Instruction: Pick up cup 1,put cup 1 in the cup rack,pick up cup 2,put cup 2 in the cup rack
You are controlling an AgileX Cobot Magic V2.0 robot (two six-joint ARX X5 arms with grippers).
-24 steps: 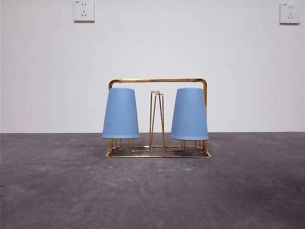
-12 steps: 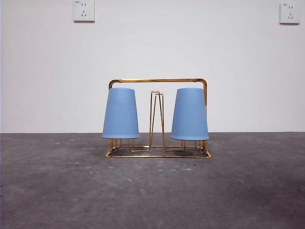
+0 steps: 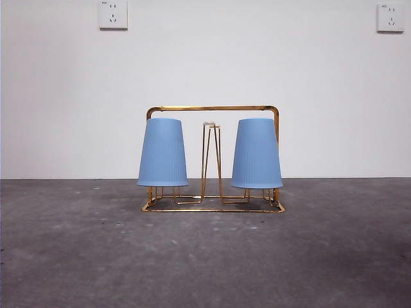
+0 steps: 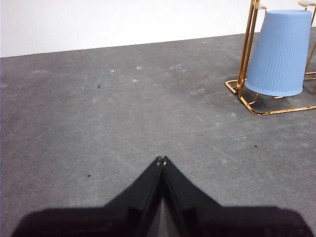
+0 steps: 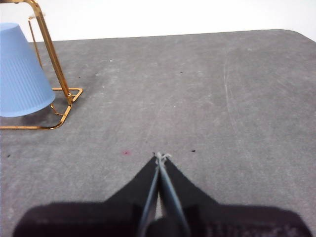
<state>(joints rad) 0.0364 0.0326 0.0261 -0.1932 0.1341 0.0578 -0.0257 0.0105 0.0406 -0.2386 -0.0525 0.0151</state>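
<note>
The gold wire cup rack (image 3: 212, 108) stands in the middle of the table. Two ribbed blue cups hang upside down on its outer prongs: one on the left (image 3: 162, 153) and one on the right (image 3: 256, 154). The middle prong (image 3: 211, 160) is bare. My left gripper (image 4: 161, 160) is shut and empty, apart from the rack; its wrist view shows the left cup (image 4: 279, 54) and the rack's end (image 4: 247, 49). My right gripper (image 5: 159, 156) is shut and empty, apart from the rack; its wrist view shows the right cup (image 5: 19, 74) and the rack's end (image 5: 52, 59). Neither arm shows in the front view.
The table (image 3: 205, 256) is dark grey with a white wall behind. Two wall sockets (image 3: 113, 14) (image 3: 390, 17) sit high on the wall. The table's far corner shows in the right wrist view (image 5: 296, 34).
The right cup has shifted very slightly to the right on its prong. Nothing else has moved.
</note>
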